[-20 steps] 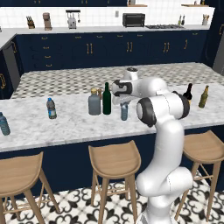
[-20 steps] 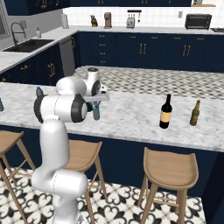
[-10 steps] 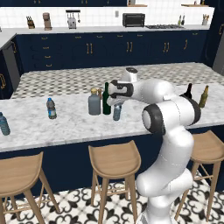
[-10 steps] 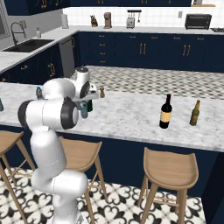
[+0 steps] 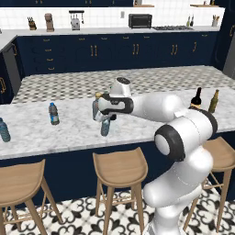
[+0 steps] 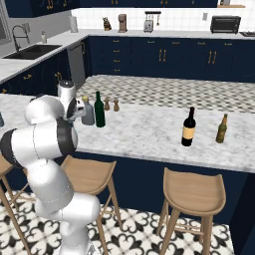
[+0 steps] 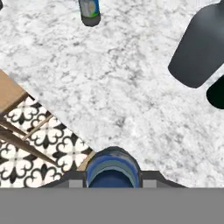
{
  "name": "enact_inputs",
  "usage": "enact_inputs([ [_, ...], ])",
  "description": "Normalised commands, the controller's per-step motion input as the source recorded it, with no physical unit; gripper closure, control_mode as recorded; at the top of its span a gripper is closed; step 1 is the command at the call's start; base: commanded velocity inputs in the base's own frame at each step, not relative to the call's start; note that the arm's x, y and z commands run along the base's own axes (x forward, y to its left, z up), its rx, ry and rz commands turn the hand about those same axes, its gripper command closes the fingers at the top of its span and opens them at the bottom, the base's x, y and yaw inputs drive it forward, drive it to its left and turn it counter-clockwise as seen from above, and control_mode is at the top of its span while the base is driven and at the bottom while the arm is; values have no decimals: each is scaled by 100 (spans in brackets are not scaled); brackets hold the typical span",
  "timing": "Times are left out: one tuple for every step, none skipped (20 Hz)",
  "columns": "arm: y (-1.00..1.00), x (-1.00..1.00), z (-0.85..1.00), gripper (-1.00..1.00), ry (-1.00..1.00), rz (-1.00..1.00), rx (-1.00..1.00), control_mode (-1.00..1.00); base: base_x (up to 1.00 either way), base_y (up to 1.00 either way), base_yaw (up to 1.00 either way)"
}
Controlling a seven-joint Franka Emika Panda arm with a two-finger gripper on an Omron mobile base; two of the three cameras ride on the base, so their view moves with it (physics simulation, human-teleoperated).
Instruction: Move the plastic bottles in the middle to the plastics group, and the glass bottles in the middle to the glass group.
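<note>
My gripper is shut on the neck of the small pale-blue water bottle, which hangs upright just above the counter near its front edge. Its blue top sits between the fingertips in the hand view. Just behind my hand stands the squat grey tan-capped bottle. The tall dark-green bottle is beside it. Two different water bottles stand to the left. At the far right stand the cream-labelled wine bottle and the olive-brown bottle.
Two small shakers stand behind the green bottle. Wooden stools line the front of the marble counter. The counter's front edge runs close under the held bottle in the hand view, with patterned floor below.
The arm has swung left along the counter with the water bottle, from right of the green bottle to in front of the grey bottle.
</note>
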Motion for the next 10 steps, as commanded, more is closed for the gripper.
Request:
enact_inputs([
  [100,-29,24,100,0,17,0,-100,0,0,0],
  [100,-23,24,100,0,17,0,-100,0,0,0],
  [100,-18,25,100,0,15,0,-100,0,0,0],
  [100,-14,21,100,0,14,0,-100,0,0,0],
  [100,-13,16,100,0,13,-2,-100,0,0,0],
  [100,-13,16,100,0,12,-3,-100,0,0,0],
  [100,-12,14,100,0,12,-4,-100,0,0,0],
  [100,-11,9,100,0,11,-4,-100,0,0,0],
  [100,-11,5,100,0,11,-5,-100,0,0,0],
  [100,-12,2,100,0,10,-6,-100,0,0,0],
])
